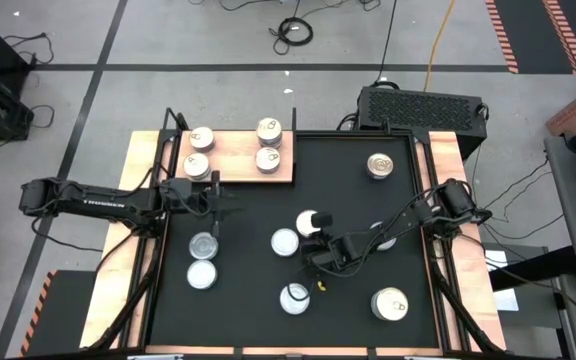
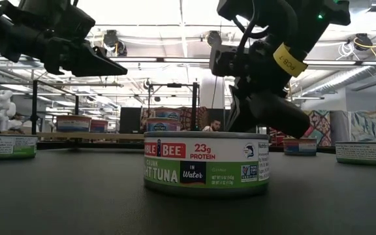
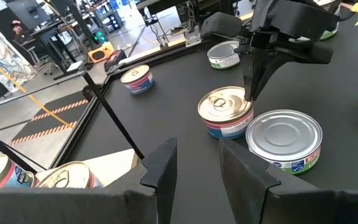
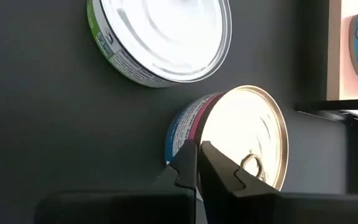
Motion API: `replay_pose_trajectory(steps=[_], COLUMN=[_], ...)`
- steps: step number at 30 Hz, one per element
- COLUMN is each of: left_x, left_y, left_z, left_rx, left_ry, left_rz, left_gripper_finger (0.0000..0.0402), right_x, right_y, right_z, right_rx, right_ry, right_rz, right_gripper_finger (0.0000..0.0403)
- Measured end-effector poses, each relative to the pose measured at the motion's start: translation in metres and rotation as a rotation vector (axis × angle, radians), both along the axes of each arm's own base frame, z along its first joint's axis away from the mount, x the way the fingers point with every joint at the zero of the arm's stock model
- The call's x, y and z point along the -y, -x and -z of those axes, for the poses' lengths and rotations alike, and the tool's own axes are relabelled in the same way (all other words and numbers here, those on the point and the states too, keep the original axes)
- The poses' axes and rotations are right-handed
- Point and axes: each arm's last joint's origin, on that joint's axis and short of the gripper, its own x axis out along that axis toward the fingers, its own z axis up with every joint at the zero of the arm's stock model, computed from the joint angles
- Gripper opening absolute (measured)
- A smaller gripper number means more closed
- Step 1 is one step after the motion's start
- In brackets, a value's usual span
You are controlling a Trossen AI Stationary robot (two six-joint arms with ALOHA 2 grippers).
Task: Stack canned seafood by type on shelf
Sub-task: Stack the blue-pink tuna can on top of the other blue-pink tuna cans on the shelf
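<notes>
A gold-lidded tin with a red and blue label (image 1: pixel 308 221) (image 3: pixel 224 111) (image 4: pixel 241 143) stands on the black mat beside a silver-lidded green tuna tin (image 1: pixel 285 241) (image 3: pixel 284 138). My right gripper (image 1: pixel 315 233) (image 3: pixel 250 94) (image 4: pixel 197 167) is shut, pointing down at the gold lid's rim. My left gripper (image 1: pixel 218 196) (image 3: pixel 194 171) hovers open above the mat, just off the near edge of the wooden shelf (image 1: pixel 238 152). Several gold-lidded tins (image 1: pixel 269 130) (image 1: pixel 196 165) stand on the shelf. My right gripper comes from above, fingers shut and pointing down, with its tips at the rim of the gold lid (image 3: pixel 247 104) on the side toward the table's right. The tin stands upright on the mat. I cannot tell whether the tips touch it.
More tins stand on the mat: two silver ones (image 1: pixel 204 245) (image 1: pixel 201 273) below the left gripper, one at the near edge (image 1: pixel 295 297) (image 2: pixel 206 163), and gold ones (image 1: pixel 379 165) (image 1: pixel 389 303) on the right. People and benches show in the room beyond.
</notes>
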Motion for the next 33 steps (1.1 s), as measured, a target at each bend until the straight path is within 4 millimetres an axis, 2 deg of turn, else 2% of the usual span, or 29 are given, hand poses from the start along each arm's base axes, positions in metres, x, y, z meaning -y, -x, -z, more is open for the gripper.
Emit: replay_pose_trajectory(steps=[6,19,25,33], left_x=[0.000,0.000,0.000,0.000], left_y=[0.000,0.000,0.000,-0.001], left_z=[0.000,0.000,-0.002,-0.003], left_rx=[0.001,0.002,0.018,0.027], left_ry=[0.000,-0.001,-0.002,-0.004], left_rz=[0.000,0.000,-0.001,-0.009], left_gripper_finger=[0.0123,0.0123,0.0123,0.0123], right_x=[-0.001,-0.003,0.011,0.040], right_y=[-0.004,-0.028,-0.041,-0.059], right_z=[-0.007,-0.046,-0.063,-0.074], right_rx=[-0.007,0.040,0.054,0.109], right_ry=[0.031,0.093,0.121,0.161], right_rz=[-0.033,-0.105,-0.121,-0.176], right_gripper_finger=[0.0000,0.0000,0.0000,0.0000])
